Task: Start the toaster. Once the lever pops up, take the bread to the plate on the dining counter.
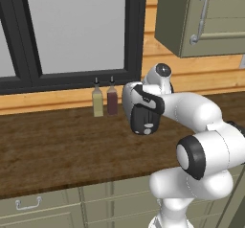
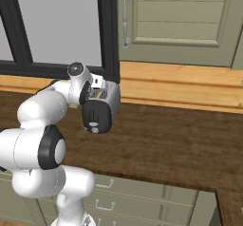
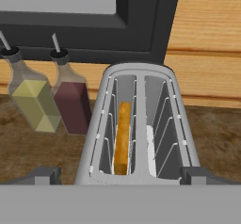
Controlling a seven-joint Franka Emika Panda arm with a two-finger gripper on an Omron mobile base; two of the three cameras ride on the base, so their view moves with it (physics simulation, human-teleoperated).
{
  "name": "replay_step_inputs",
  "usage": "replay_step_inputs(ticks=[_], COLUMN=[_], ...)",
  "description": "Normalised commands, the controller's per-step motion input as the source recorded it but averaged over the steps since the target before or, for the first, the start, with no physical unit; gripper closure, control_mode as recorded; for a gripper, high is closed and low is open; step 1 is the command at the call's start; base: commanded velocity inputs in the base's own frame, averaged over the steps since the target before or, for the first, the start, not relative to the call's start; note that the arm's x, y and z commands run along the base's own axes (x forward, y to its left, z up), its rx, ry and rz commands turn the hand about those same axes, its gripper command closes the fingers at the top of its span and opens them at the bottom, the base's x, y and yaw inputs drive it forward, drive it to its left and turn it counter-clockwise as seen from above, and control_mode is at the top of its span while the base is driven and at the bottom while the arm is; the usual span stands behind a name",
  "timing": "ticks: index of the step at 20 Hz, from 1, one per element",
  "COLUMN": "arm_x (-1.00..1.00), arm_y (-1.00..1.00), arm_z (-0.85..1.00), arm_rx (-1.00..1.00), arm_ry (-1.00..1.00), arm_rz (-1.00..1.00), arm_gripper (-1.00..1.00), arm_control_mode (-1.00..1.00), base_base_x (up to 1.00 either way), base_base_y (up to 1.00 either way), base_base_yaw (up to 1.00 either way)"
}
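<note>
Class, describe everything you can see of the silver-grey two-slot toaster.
The silver-grey two-slot toaster is rounded and metallic-looking, with wire guides inside both slots and a black end panel carrying a white round knob. It stands upright on the dark brown wood worktop below the window, beside two small bottles. A tan bread slice stands on edge in one slot.

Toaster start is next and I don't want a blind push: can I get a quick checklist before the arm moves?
1. Bread seated in the left slot of the toaster: ok.
2. Pincer open, tips apart above the toaster: ok.
3. Pincer holding nothing: ok.
4. Lever position on the black end panel: cannot tell.
5. The two bottles stand beside the toaster, apart from it: ok.
</note>
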Motion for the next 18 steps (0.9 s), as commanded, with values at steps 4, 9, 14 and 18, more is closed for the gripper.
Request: replay_step_inputs(ticks=[4, 9, 14, 18], arm_x=[0.00, 0.00, 0.00, 0.00], arm_y=[0.00, 0.00, 0.00, 0.00], arm_z=[0.00, 0.00, 0.00, 0.00], arm_rx=[0.00, 0.00, 0.00, 0.00], arm_ry=[0.00, 0.00, 0.00, 0.00], arm_rz=[0.00, 0.00, 0.00, 0.00], arm_gripper=[-1.00, -1.00, -1.00, -1.00], arm_control_mode=[-1.00, -1.00, -1.00, -1.00], base_base_x=[0.00, 0.00, 0.00, 0.00], base_base_y=[0.00, 0.00, 0.00, 0.00], base_base_yaw=[0.00, 0.00, 0.00, 0.00])
